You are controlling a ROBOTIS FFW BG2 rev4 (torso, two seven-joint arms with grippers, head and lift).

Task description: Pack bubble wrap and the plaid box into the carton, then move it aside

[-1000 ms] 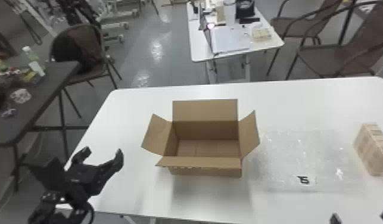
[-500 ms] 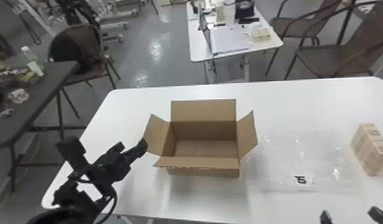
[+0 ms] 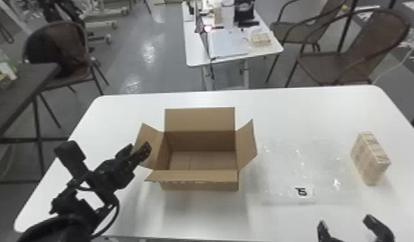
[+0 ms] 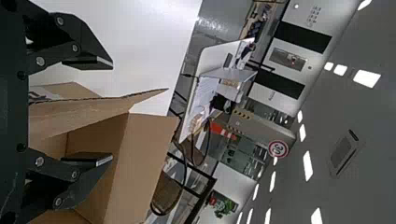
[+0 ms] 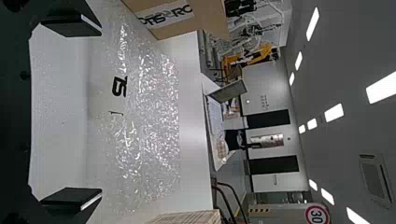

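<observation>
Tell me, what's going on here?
Packing hasn't got further than an open carton, which looks empty, on the white table. The robot's left gripper is open at the carton's left flap, holding nothing. Its right gripper, also open and empty, is at the near side of the table. The bubble wrap lies flat right of the carton, with the plaid box standing at its far right.

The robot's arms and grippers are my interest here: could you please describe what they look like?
The left arm is black and jointed, with a thin dark cable looping beside it. The left gripper has black angular fingers with round, light metal fasteners and flat pads. The right gripper is also black, its flat pads edged with a pale strip.
</observation>
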